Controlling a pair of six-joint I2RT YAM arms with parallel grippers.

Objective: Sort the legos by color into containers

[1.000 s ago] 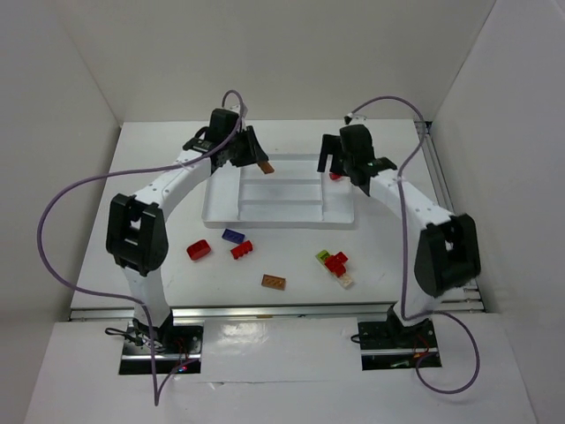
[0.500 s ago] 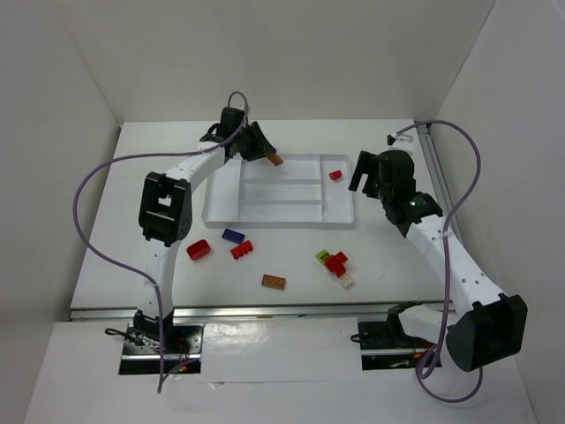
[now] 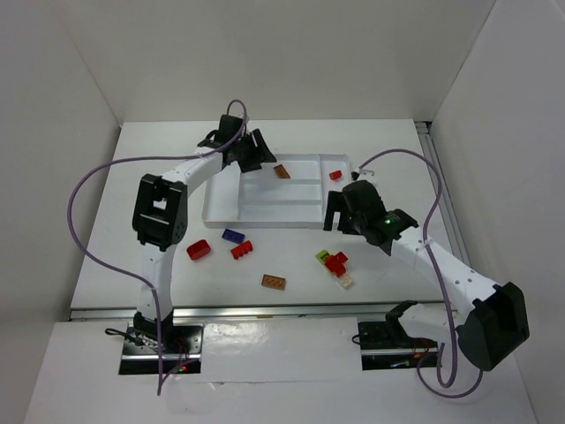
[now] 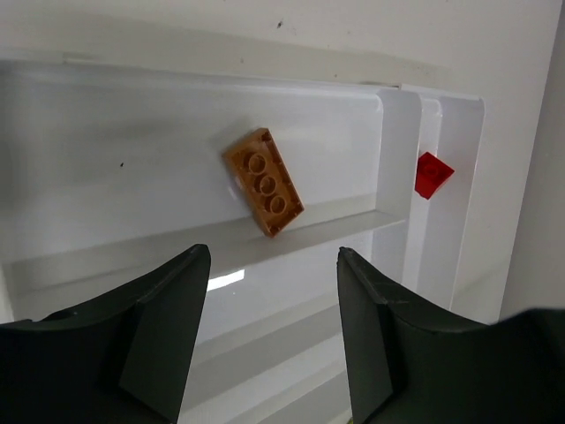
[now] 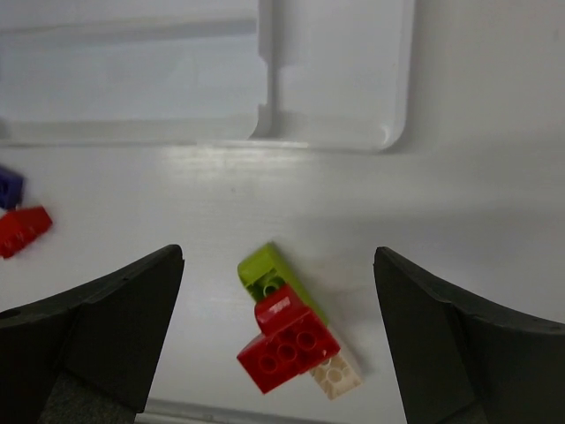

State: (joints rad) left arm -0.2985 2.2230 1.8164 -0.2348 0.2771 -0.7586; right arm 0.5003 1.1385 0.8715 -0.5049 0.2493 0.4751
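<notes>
While the left gripper (image 4: 272, 265) and right gripper (image 5: 278, 256) both gape empty, a studded orange-brown brick (image 4: 263, 181) lies askew in the white tray (image 4: 397, 159), far slot; a yellow-green brick (image 5: 263, 268), two red bricks (image 5: 287, 346) and a tan brick (image 5: 337, 376) huddle touching on the table (image 5: 494, 177).

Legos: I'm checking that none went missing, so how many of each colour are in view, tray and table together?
Red legos: 5
Orange-brown legos: 2
Yellow-green lego: 1
Dark blue-purple lego: 1
Tan lego: 1
Total: 10
</notes>
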